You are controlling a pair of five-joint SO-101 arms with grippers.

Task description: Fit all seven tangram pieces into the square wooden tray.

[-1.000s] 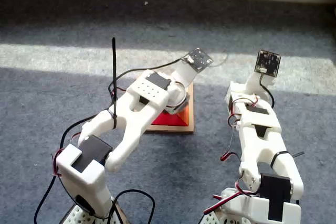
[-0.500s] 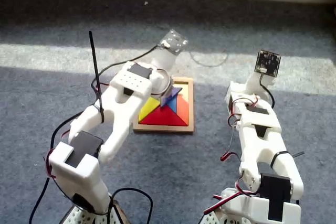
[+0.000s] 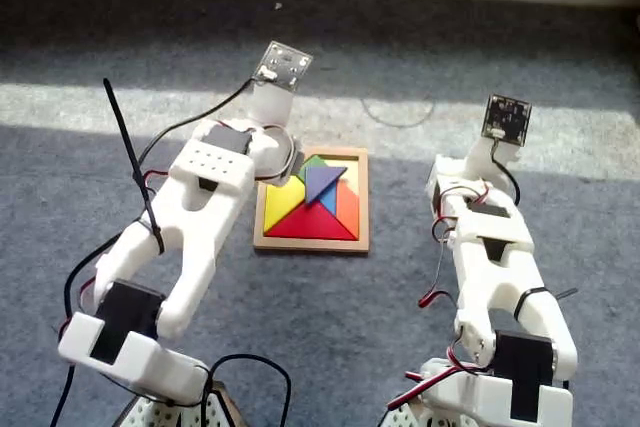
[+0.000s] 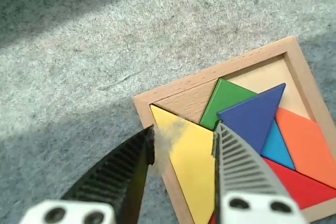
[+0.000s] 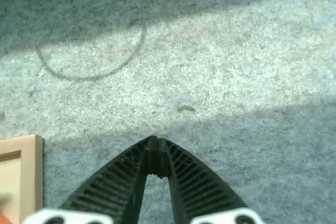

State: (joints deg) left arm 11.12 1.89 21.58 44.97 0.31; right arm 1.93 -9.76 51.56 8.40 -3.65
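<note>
The square wooden tray [image 3: 310, 245] lies on the carpet between the arms. In it are a yellow triangle [image 3: 279, 205], a red triangle [image 3: 315, 226], an orange piece [image 3: 348, 205], a green piece [image 3: 312, 162] and a light blue piece [image 3: 326, 204]. A dark blue triangle [image 4: 253, 115] lies askew over the green and light blue pieces, next to bare wood [image 4: 268, 75] in one corner. My left gripper [image 4: 184, 129] is open and holds nothing, hovering over the yellow triangle [image 4: 197, 167] at the tray's corner. My right gripper [image 5: 153, 141] is shut over bare carpet, right of the tray [image 5: 38, 171].
Grey carpet with a sunlit band covers the whole floor. A faint curved mark shows on the carpet behind the tray. A black cable [image 3: 130, 169] sticks up from the left arm [image 3: 205, 197]. The right arm [image 3: 495, 247] stands to the tray's right.
The left arm has swung left off the tray, uncovering the pieces. The dark blue triangle now lies free in the tray. The right arm has kept still.
</note>
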